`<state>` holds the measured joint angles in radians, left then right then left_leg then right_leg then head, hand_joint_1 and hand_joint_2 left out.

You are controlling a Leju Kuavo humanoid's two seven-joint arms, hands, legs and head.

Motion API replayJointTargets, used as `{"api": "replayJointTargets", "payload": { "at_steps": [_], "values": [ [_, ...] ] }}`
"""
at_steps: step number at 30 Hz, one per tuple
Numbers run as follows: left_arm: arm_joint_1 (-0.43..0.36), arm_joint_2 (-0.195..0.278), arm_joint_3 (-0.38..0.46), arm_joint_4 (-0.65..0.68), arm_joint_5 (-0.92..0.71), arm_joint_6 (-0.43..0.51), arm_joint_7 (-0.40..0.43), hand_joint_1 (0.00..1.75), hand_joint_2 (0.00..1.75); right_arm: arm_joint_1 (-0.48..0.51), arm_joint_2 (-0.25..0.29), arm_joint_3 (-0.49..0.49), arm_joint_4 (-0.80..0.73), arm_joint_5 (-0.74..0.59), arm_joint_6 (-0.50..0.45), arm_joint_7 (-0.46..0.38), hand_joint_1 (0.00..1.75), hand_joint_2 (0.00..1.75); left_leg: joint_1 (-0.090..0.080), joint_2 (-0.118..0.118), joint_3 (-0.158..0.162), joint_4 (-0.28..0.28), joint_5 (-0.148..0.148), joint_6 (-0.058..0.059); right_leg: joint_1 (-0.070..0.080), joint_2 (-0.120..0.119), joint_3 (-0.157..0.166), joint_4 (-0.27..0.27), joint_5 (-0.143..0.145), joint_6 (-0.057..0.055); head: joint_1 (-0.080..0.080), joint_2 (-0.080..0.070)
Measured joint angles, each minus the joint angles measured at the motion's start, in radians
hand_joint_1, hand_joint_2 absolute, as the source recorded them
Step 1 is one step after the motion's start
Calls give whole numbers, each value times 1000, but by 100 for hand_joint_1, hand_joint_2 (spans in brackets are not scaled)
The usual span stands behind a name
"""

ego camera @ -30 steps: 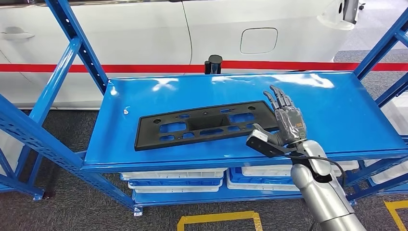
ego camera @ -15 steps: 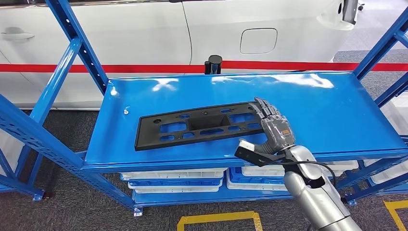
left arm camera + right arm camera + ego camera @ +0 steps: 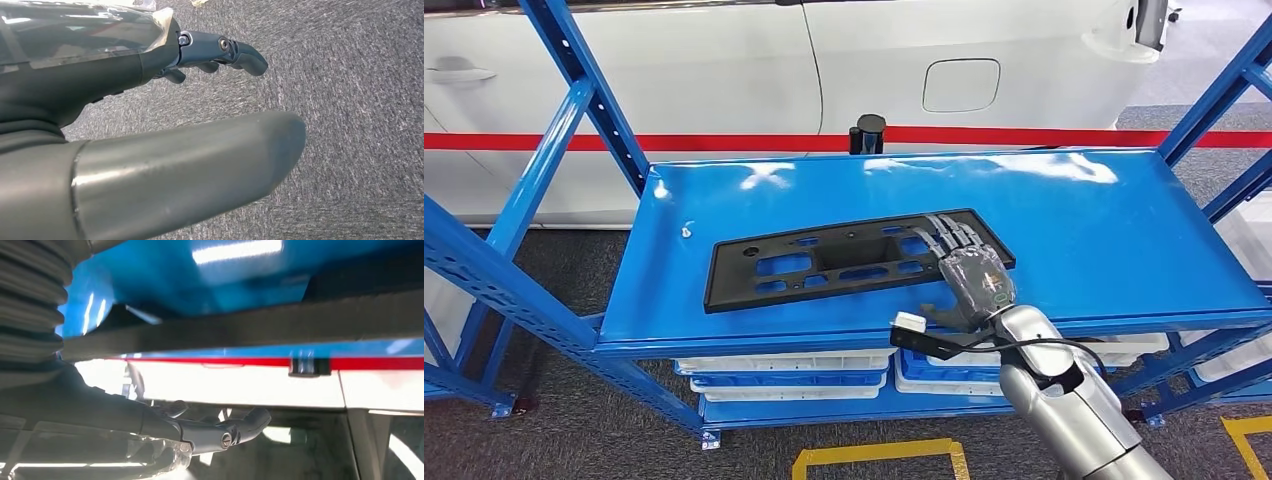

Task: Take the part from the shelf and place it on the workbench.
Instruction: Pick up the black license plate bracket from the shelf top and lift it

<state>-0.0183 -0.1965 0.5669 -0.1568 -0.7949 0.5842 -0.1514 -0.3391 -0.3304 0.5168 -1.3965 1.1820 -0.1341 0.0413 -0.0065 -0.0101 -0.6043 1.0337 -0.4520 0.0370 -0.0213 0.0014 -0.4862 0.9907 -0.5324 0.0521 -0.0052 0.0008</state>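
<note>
We see the black part [image 3: 854, 258] lying flat on the blue shelf [image 3: 1114, 240], toward its front. Our right hand [image 3: 969, 275] rests over the part's right end, fingers [image 3: 949, 235] spread on top of it. Our left hand [image 3: 100, 65] hangs above grey carpet [image 3: 350, 100], fingers loosely curled, holding nothing.

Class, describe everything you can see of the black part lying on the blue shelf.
The black part is a long, flat, matte panel that looks like moulded plastic, with several rectangular cut-outs showing the blue beneath and small holes along it. It lies flat on the top blue shelf, slightly skewed, its right end farther back. The right hand reaches over its right end, fingers spread on top of it; a firm grip cannot be confirmed.
</note>
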Motion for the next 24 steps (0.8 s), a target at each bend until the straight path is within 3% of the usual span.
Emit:
{"api": "replayJointTargets", "payload": {
  "at_steps": [8,13,17,19,24],
  "values": [
    [0,0,0,0,-7,2,-7,0,0,-38,-3,38,83,199,-146,96,0,175,0,0,0,0,0,0,0,0,2,0,0,0,0,0],
    [1,0,0,0,-13,2,-7,0,0,-48,-1,38,131,224,-171,109,5,175,0,0,1,0,0,0,0,0,1,0,0,0,0,0],
    [1,0,0,0,-17,2,-6,0,0,-58,0,36,158,225,-166,110,130,175,0,0,1,0,0,0,0,0,-1,0,0,0,0,0],
    [1,0,-1,0,-19,1,-6,0,0,-62,1,34,175,223,-153,109,147,175,0,0,2,0,0,0,0,0,0,0,0,0,0,0],
    [1,2,-8,0,-32,-1,-6,0,0,-59,-1,25,207,215,-141,107,167,175,0,0,3,0,0,0,0,0,0,0,0,0,0,0]
  ]
}}
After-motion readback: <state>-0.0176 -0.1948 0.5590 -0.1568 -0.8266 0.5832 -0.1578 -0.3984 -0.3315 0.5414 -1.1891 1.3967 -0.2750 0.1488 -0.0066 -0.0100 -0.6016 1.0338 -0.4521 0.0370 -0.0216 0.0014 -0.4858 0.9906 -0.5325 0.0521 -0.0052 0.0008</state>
